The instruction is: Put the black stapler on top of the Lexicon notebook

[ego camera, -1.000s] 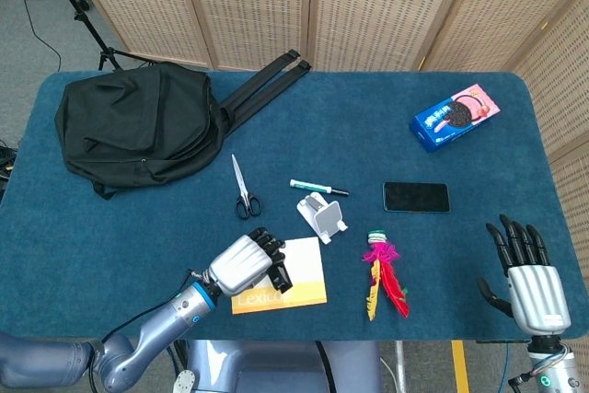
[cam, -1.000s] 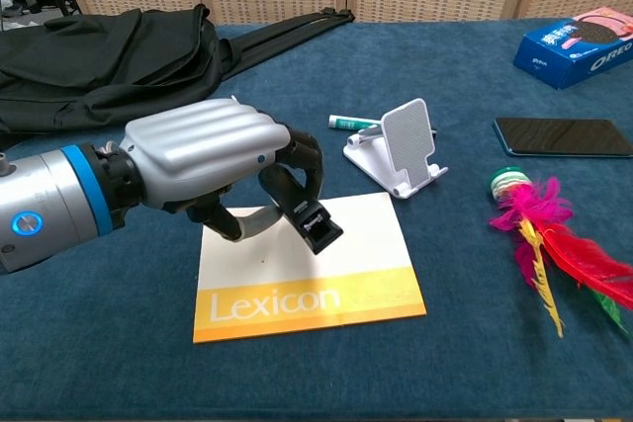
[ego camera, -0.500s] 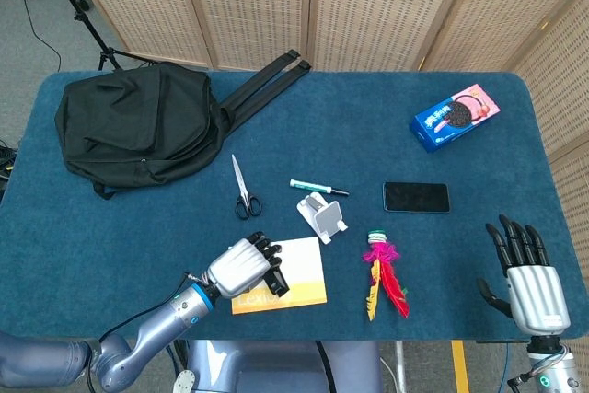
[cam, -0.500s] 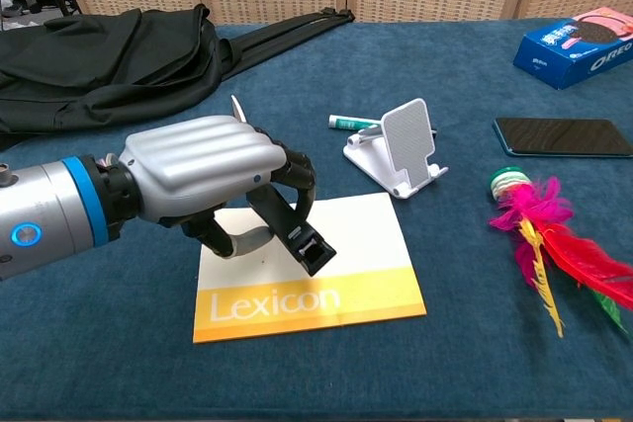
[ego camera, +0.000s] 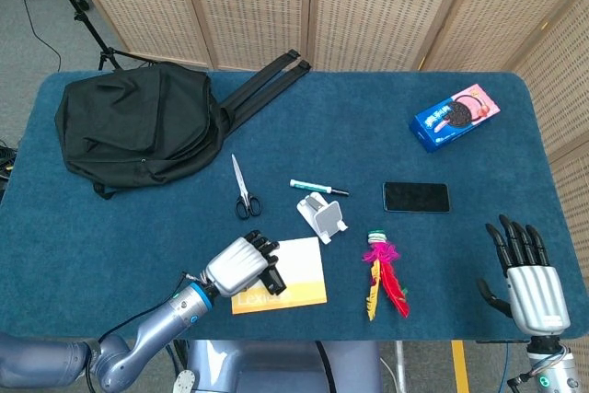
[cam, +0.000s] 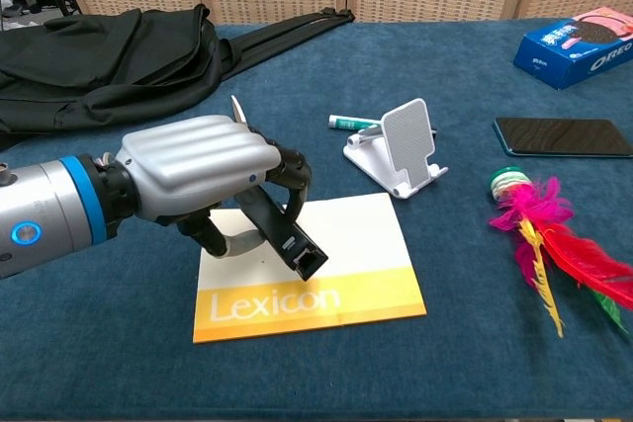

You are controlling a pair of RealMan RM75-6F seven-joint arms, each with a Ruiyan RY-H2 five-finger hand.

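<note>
Surface: blue cloth table point(ego camera: 138, 227), wicker screens behind.
Left hand point(cam: 193, 170): my fingers clamped round the black stapler point(cam: 282, 234), held tilted, nose down, over the Lexicon notebook point(cam: 346, 274); contact I cannot tell.
Right hand point(ego camera: 529, 273): at the near right edge, fingers spread, holding nothing.
Nearby: white phone stand point(cam: 401, 150) just beyond the notebook, green marker point(cam: 351, 123), scissors point(ego camera: 243, 189), feather shuttlecock point(cam: 539, 229), phone point(ego camera: 416, 197), Oreo box point(ego camera: 455, 118), black backpack point(ego camera: 133, 126).

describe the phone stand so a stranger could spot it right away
Start from the white and yellow notebook at the table's near edge. Just beyond its far right corner sits the phone stand, the only small white folding piece, between a marker and a feathered toy.
</note>
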